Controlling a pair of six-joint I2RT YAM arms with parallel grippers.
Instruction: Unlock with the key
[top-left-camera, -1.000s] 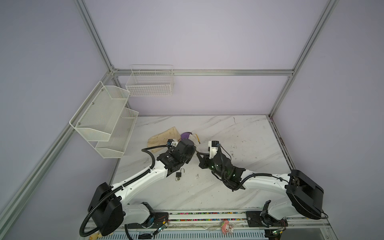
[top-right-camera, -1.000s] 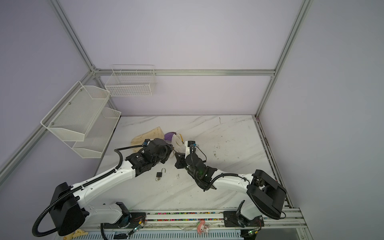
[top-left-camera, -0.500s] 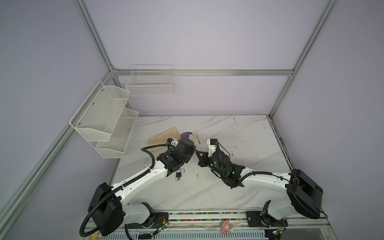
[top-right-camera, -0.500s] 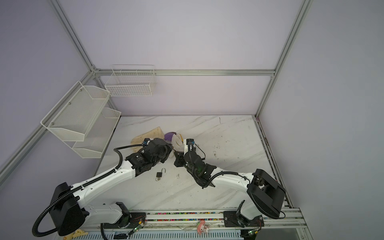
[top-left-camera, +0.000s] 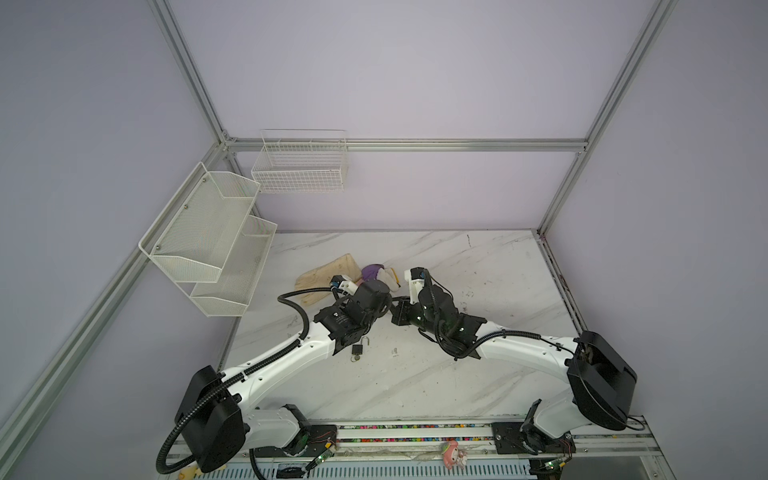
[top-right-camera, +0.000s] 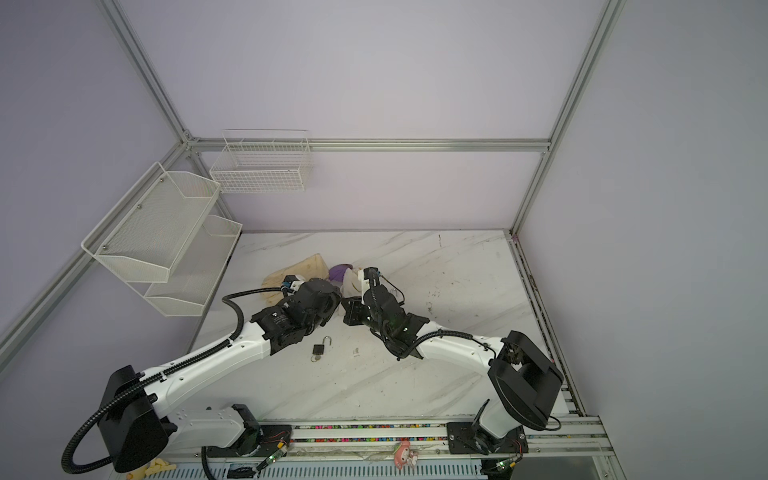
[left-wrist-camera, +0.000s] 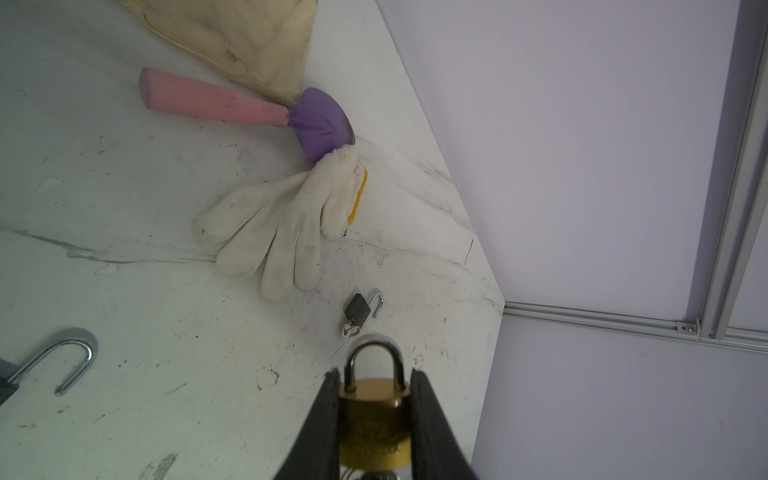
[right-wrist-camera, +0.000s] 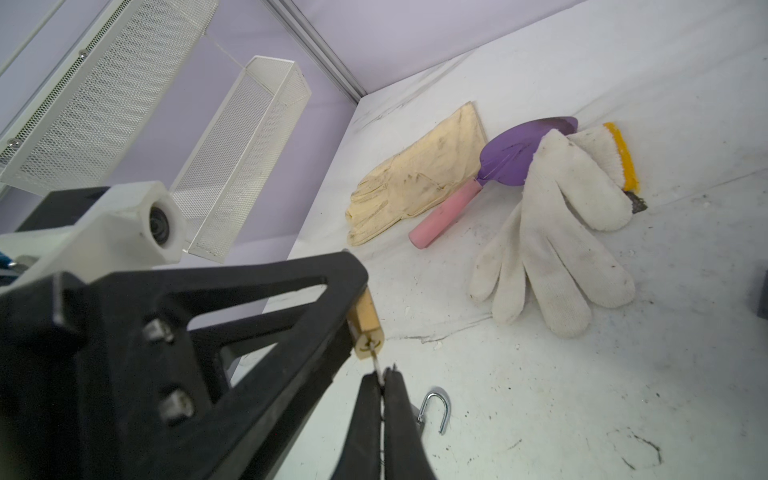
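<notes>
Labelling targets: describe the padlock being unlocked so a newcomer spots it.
Above the middle of the marble table, the left tool clamps a brass padlock. The black padlocks lying on the table have open shackles; this one's is shut.

1. No text, number or brand here that you can actually read.
2. Brass padlock (left-wrist-camera: 376, 432), left wrist view: faint stamped marks on the body face. They are too blurred for you to make out any letters.
3. Black housing (top-left-camera: 338, 320) on the left arm, in a top view: a small pale printed marking, too small to read.
4. Log the rest as unmarked as far as you can see.
</notes>
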